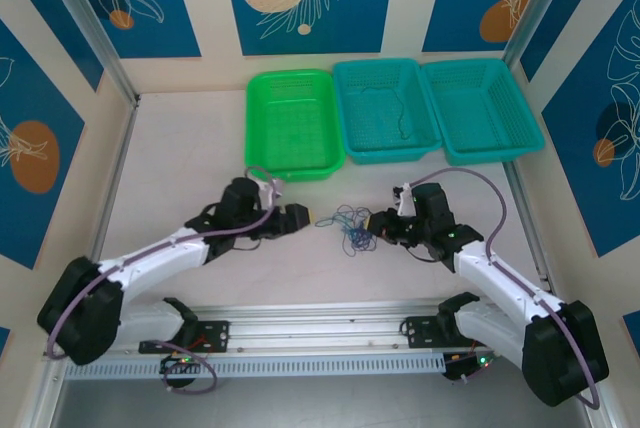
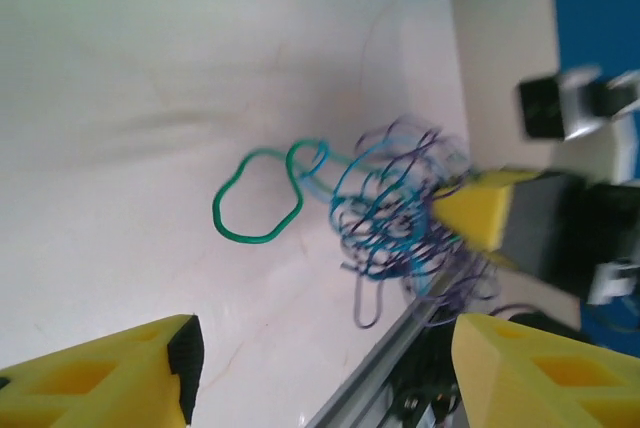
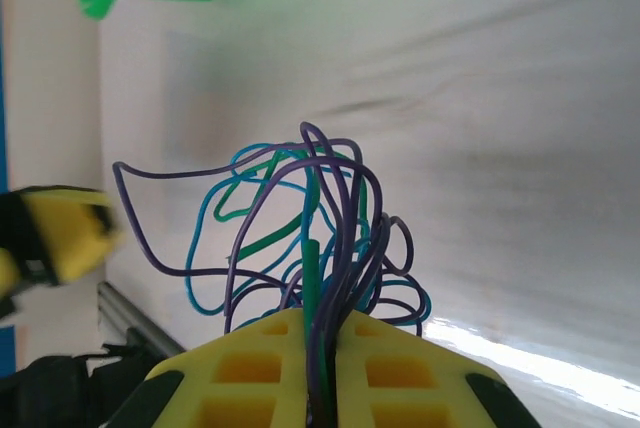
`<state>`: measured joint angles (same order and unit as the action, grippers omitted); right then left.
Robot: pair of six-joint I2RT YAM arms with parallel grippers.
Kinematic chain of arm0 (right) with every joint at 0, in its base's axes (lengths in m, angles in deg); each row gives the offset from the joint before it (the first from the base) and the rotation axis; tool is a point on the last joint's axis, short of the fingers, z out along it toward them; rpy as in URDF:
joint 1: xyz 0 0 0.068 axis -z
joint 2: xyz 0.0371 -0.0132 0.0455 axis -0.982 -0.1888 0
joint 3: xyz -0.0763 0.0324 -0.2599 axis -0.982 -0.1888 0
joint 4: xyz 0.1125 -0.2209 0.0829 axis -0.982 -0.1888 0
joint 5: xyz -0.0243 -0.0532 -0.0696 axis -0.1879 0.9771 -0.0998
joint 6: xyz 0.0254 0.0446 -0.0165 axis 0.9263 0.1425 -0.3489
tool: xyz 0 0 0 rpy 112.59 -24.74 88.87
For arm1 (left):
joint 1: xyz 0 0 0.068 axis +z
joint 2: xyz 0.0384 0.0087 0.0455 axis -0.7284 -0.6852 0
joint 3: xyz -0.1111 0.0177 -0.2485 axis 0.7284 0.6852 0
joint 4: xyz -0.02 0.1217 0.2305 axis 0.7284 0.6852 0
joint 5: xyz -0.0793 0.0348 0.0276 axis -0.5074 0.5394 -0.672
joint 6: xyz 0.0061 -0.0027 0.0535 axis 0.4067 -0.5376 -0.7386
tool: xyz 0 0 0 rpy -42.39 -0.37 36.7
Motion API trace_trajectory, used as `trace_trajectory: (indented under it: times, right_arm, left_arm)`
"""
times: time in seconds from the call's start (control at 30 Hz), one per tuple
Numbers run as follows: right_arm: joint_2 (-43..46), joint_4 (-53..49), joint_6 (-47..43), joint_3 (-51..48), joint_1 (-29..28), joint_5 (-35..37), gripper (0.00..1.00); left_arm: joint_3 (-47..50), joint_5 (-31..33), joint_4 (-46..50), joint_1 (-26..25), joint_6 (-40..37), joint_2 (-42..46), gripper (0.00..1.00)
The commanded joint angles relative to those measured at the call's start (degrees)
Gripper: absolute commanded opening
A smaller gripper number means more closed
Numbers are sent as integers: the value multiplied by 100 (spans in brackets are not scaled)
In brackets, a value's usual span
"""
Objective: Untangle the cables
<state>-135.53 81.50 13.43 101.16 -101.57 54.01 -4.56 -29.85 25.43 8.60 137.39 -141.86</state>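
The cables [image 1: 350, 227] hung in a loose knot above the table [image 1: 180, 168], at six o'clock from the middle teal basket [image 1: 385, 155]. The right claw [image 1: 377, 225], at three o'clock of the knot, was pinching several strands between its pressed fingers [image 3: 260, 368]. The left claw [image 1: 306, 216], at nine o'clock, stood spread, holding nothing.

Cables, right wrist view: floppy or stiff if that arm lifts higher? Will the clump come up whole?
Probably springy, not limp: the cables hold open loops above the right gripper pinching them. Likely very light, being so thin. Strands interweave, so the clump would probably lift together, the green loop trailing.
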Motion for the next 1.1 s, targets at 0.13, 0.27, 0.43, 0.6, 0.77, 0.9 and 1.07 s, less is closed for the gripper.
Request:
trace_trajectory:
  times: [0.13, 0.27, 0.43, 0.6, 0.77, 0.9, 1.07]
  right_arm:
    - [111, 470, 40, 351, -374, -368, 10]
    - [84, 754, 96, 350, -602, -491, 10]
    - [65, 798, 94, 388, -760, -422, 10]
    - [180, 181, 71, 302, -710, 339, 10]
    - [264, -890, 379, 30, -243, 1509, 8]
    - [521, -1314, 708, -411, 799, 1699, 8]
    - [984, -1787, 692, -720, 2023, 1584, 10]
  left_arm:
    - [243, 500, -1445, -149, 1382, -670, 81]
    - [305, 454, -2067, -152, 1920, -856, 84]
    - [471, 606, -2509, -150, 2292, -839, 42]
    - [533, 1050, -1842, -75, 1790, -227, 0]
    - [364, 1459, -433, 201, 875, 731, 0]
    - [406, 1452, 295, 709, 543, 1294, 0]
    - [522, 1392, 722, 1166, 302, 1691, 0]
